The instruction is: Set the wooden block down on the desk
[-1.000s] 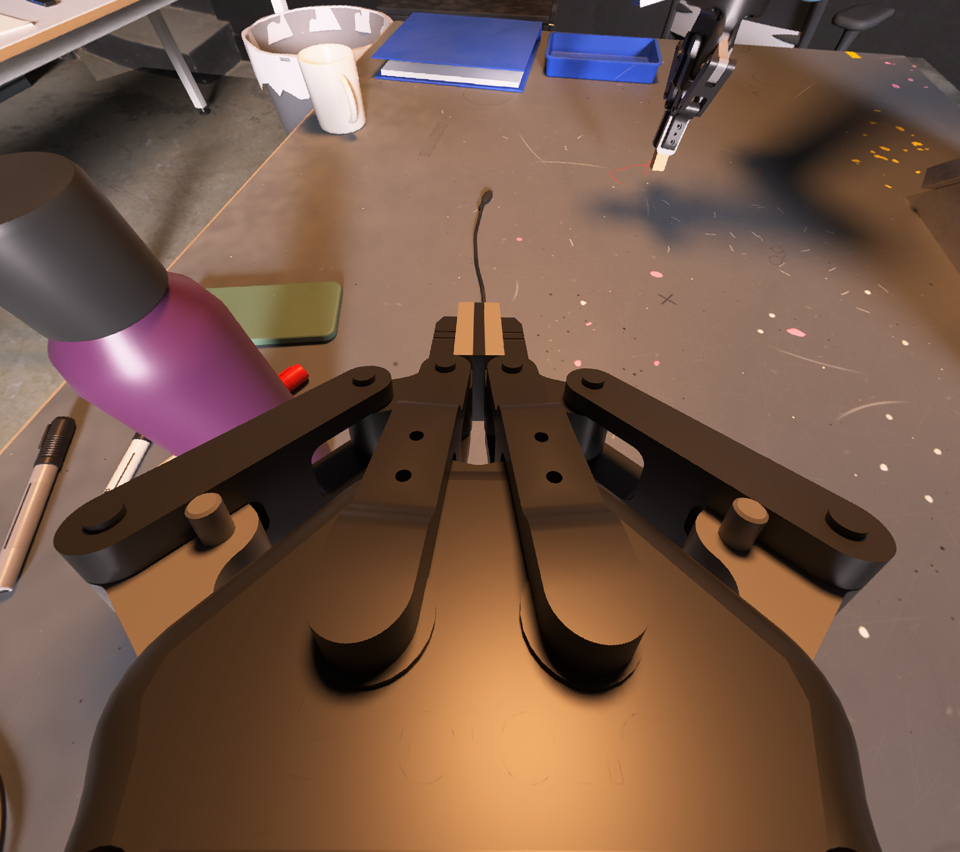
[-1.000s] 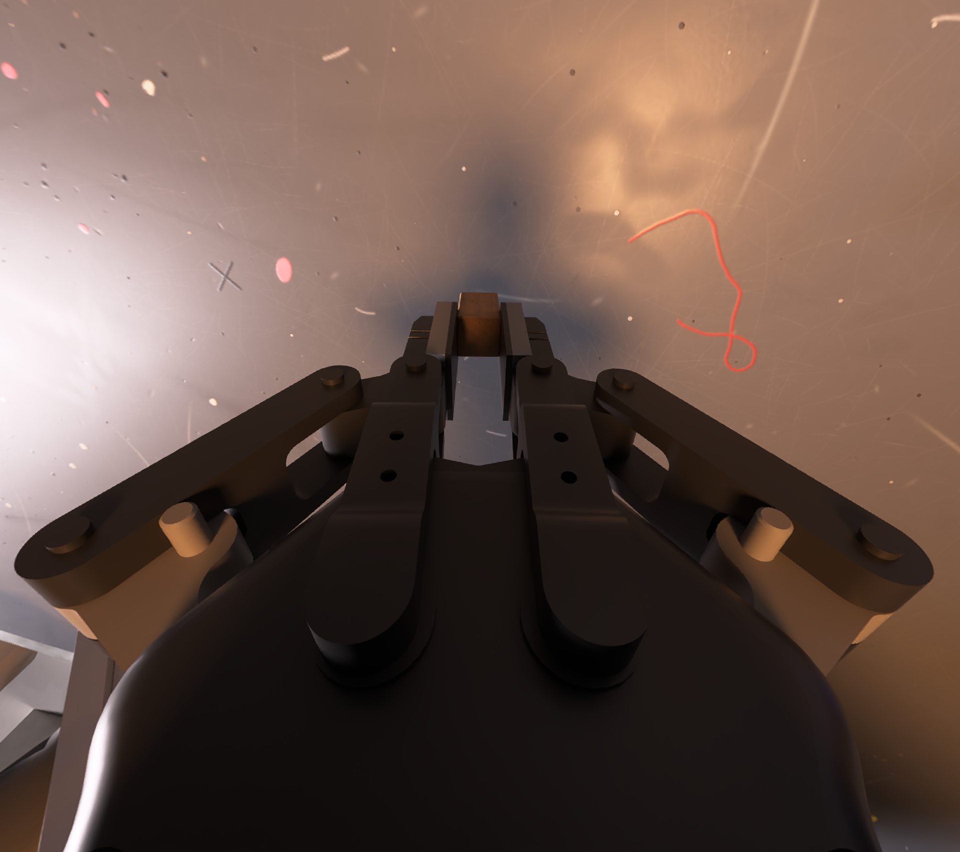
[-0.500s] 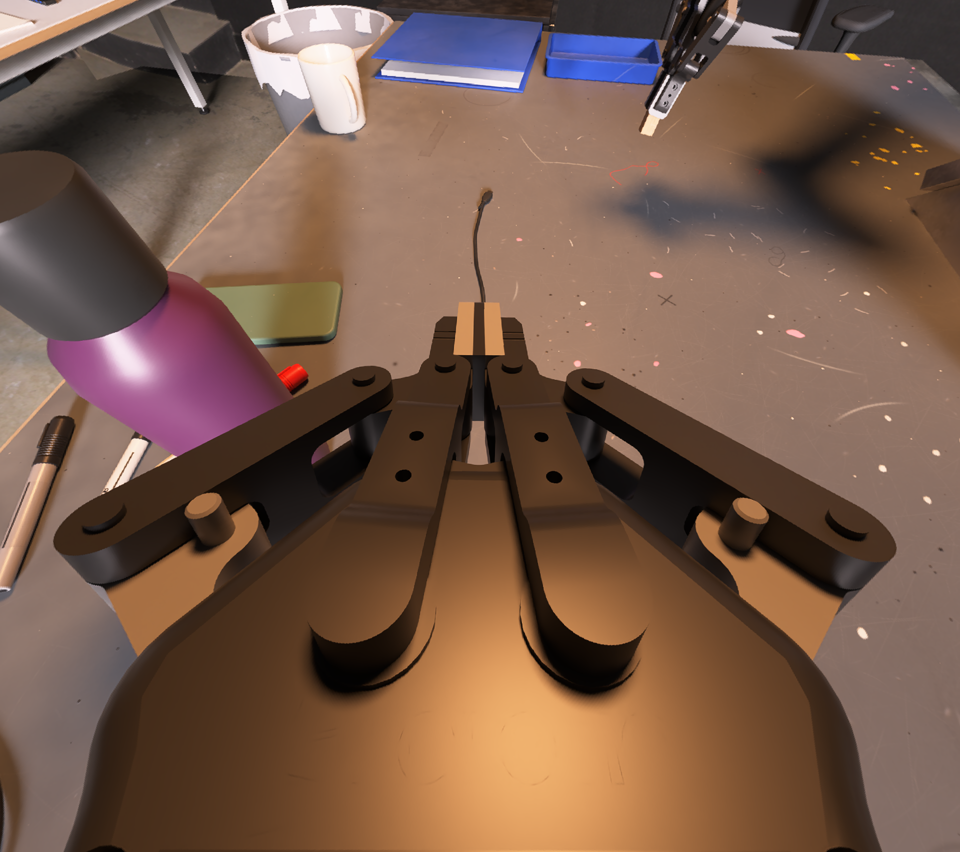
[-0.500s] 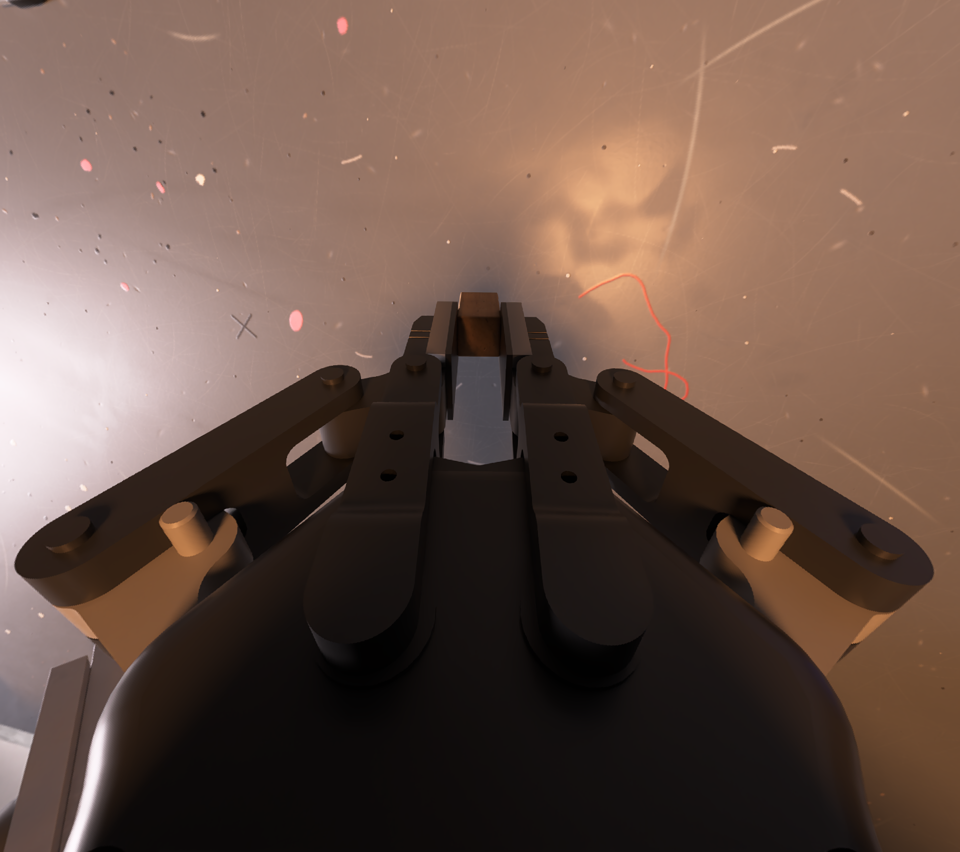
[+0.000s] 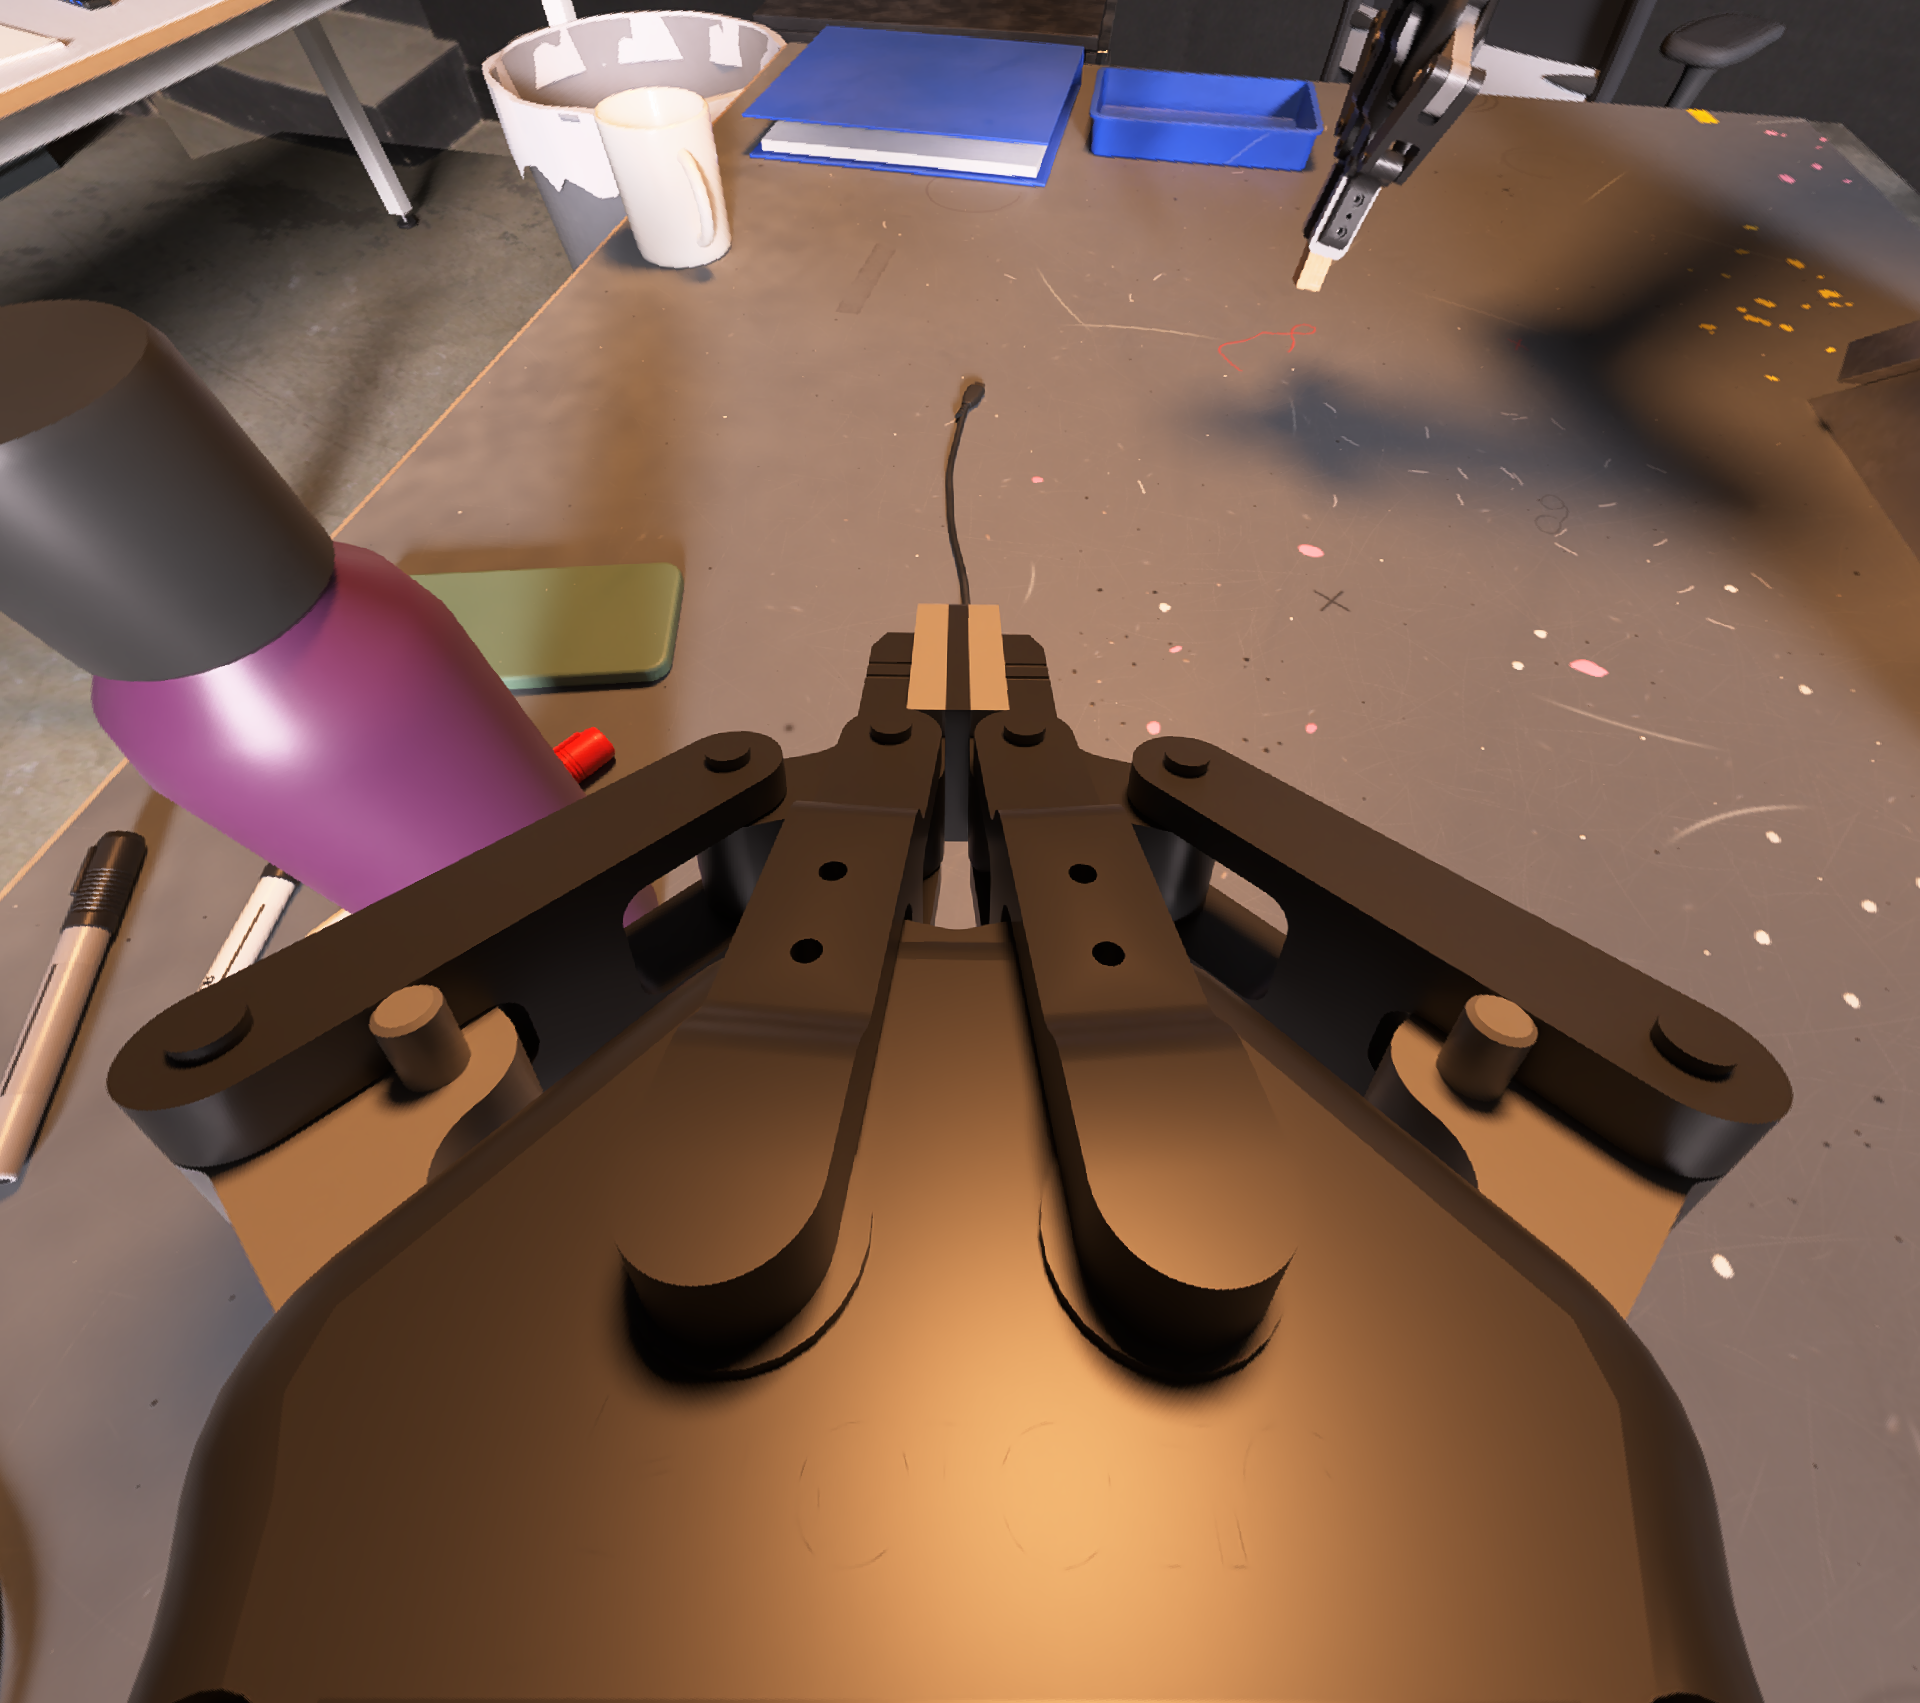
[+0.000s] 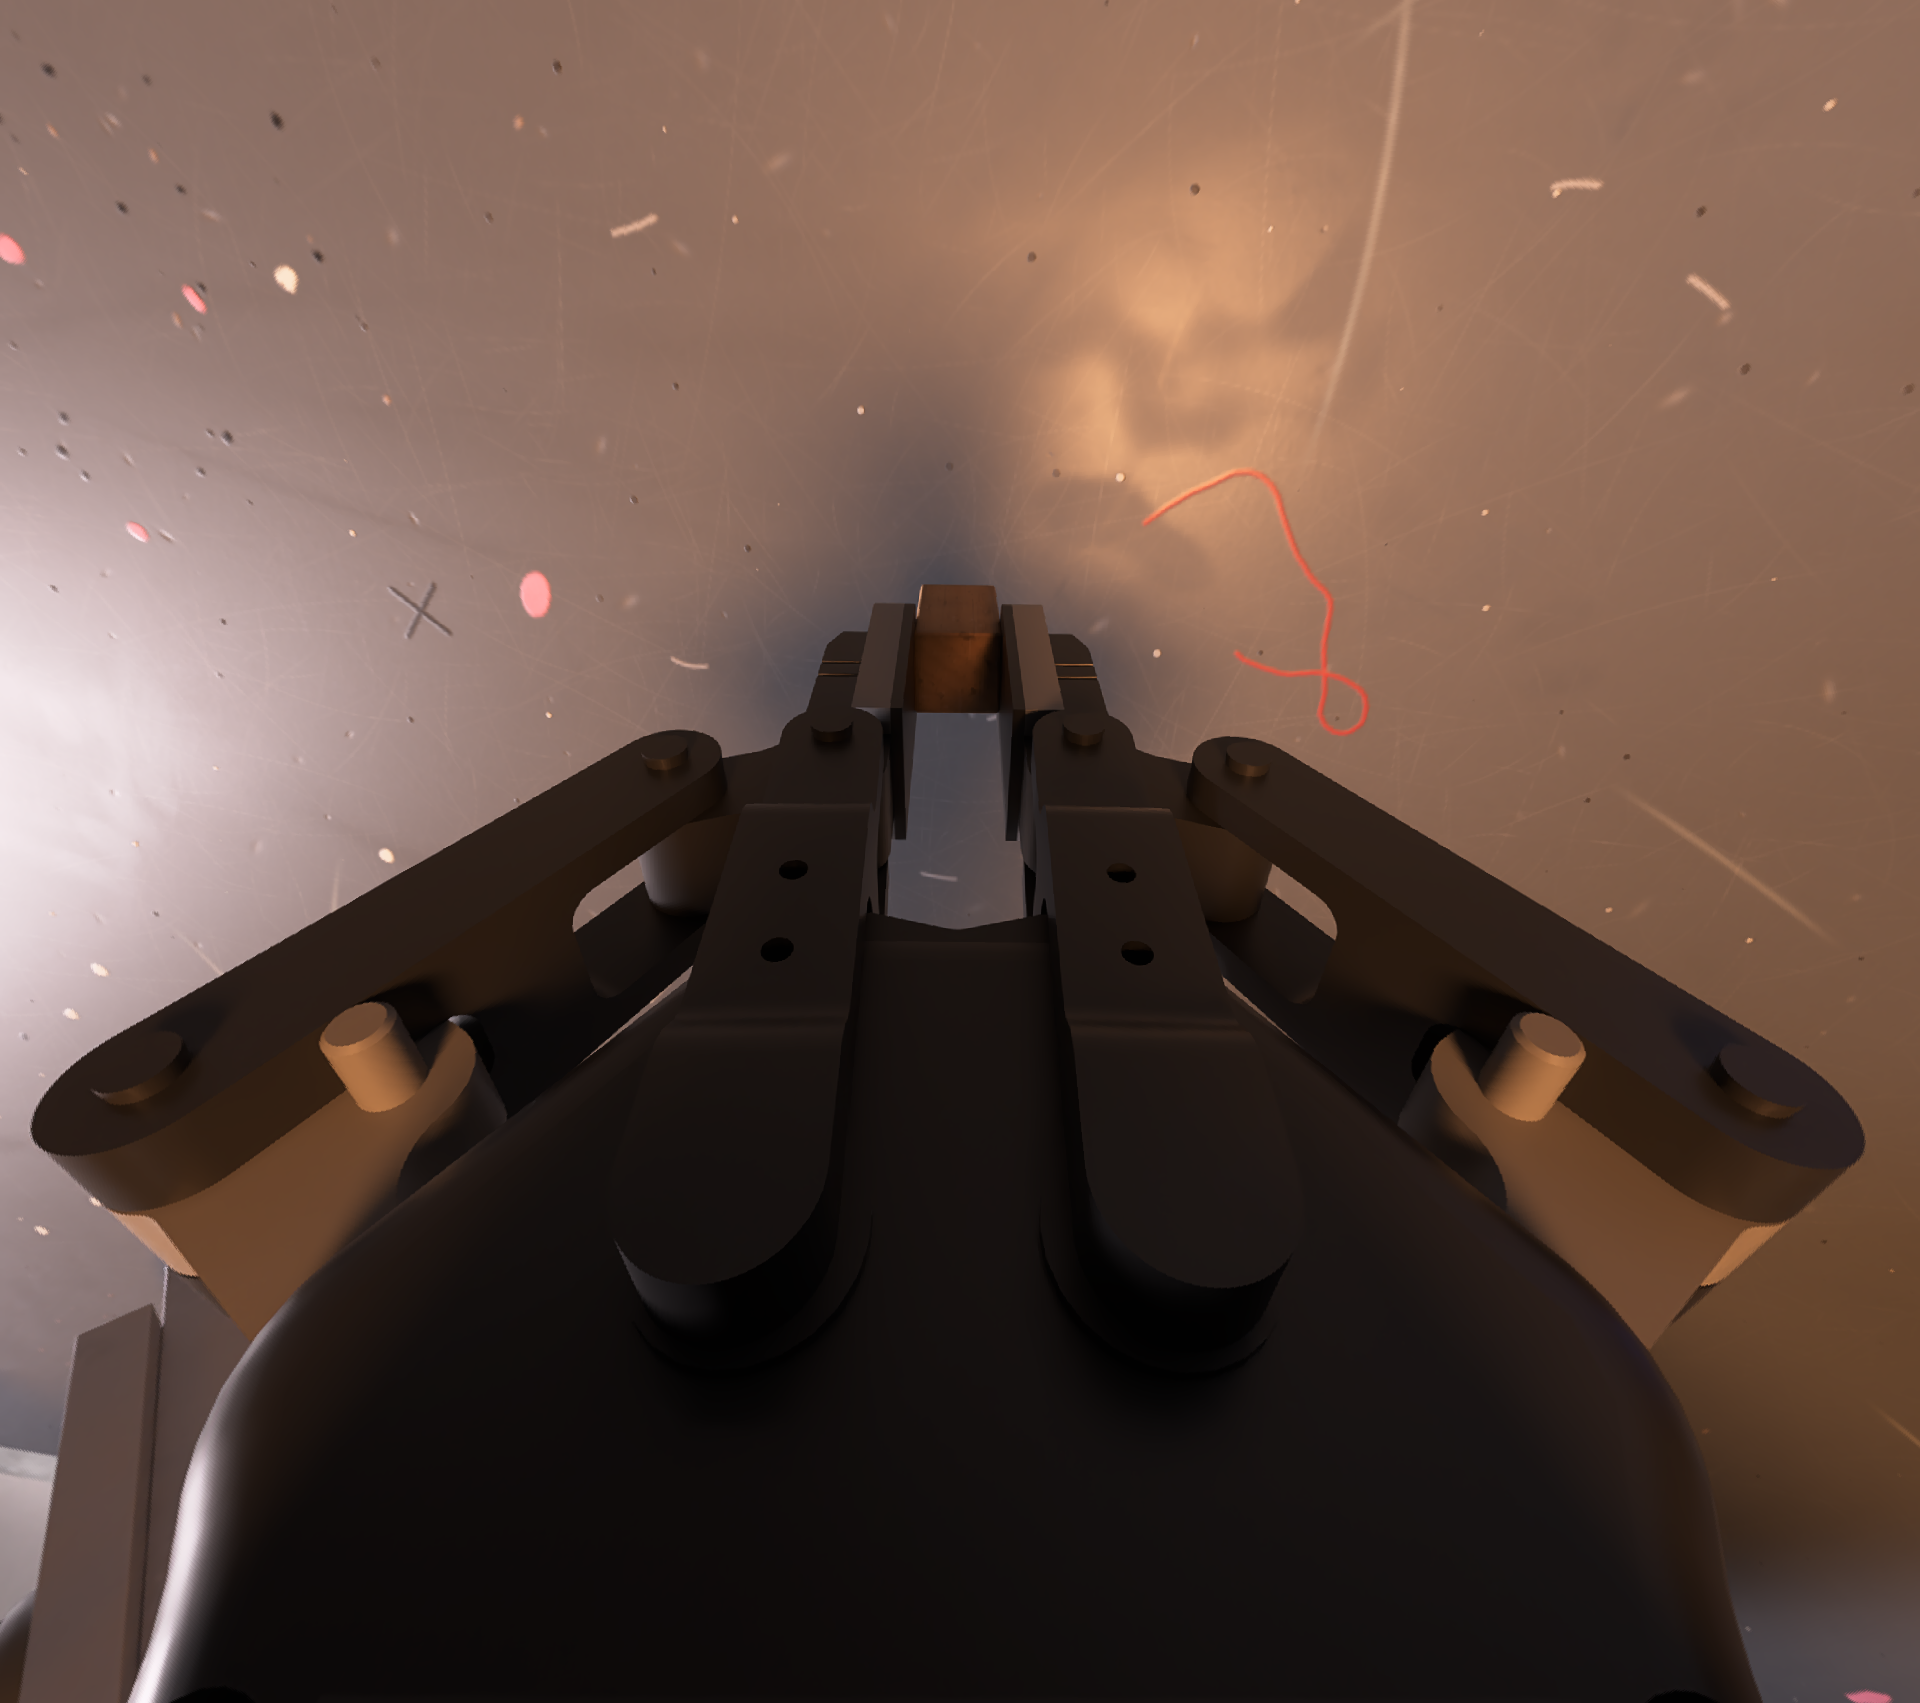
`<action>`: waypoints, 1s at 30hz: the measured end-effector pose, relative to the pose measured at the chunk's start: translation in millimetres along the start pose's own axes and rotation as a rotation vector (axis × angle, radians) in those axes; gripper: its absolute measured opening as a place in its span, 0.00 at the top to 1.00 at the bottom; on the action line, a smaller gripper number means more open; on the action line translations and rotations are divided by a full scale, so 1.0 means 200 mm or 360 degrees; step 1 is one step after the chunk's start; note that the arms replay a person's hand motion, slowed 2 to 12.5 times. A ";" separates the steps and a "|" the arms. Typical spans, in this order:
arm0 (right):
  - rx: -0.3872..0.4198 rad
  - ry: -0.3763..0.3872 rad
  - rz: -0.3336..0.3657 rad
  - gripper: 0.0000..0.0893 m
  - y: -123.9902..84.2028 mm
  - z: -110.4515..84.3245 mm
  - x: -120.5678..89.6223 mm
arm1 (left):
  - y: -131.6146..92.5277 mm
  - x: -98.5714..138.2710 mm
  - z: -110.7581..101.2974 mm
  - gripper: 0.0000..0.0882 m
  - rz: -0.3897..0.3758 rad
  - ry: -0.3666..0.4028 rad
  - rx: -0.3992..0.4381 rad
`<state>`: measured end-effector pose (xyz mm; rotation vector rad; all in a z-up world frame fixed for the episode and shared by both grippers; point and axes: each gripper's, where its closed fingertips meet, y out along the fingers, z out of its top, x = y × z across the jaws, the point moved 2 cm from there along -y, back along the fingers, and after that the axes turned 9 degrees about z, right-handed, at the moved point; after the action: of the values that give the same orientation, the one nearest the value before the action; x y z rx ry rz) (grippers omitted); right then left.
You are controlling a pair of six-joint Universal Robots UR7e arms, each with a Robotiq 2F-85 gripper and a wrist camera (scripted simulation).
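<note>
My right gripper [image 6: 956, 651] is shut on a small wooden block [image 6: 954, 645] and holds it above the brown desk [image 6: 935, 199], pointing down at it. In the left wrist view the right gripper [image 5: 1335, 240] hangs at the far right of the desk with the pale block [image 5: 1311, 271] sticking out below its fingertips, clear of the surface. My left gripper [image 5: 958, 656] is shut and empty, low over the near middle of the desk [image 5: 1351, 718].
A purple bottle [image 5: 301, 739] lies at the near left, with a green pad [image 5: 561, 619], pens [image 5: 62, 978] and a thin black cable [image 5: 956, 500]. A white mug [image 5: 665, 173], grey bucket [image 5: 582, 84], blue binder [image 5: 914, 100] and blue tray [image 5: 1200, 115] line the far edge. A red thread [image 6: 1299, 604] lies below the block.
The right gripper rose and swung back with the block, then came down again toward the desk near the red thread. The left gripper has not moved.
</note>
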<state>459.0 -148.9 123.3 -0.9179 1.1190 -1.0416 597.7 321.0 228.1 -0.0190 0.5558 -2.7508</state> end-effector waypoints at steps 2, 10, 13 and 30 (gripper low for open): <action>-0.0024 -0.0006 -0.0004 0.84 0.03 -0.02 0.00 | 0.00 0.00 0.00 1.00 0.0000 0.0000 0.0000; -0.0090 0.0028 0.0018 0.84 0.13 -0.06 0.00 | 0.00 0.00 0.00 1.00 0.0000 0.0001 0.0000; -0.0115 0.0019 -0.0005 0.84 0.16 -0.07 0.00 | 0.00 0.00 0.00 1.00 0.0000 0.0001 0.0000; -0.0206 0.0027 -0.0018 0.84 0.33 -0.11 0.04 | 0.00 0.00 0.00 1.00 0.0002 0.0003 0.0000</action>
<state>451.2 -140.1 53.6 -1.0205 1.2077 -0.9964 597.5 320.8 228.2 -0.0162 0.5565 -2.7500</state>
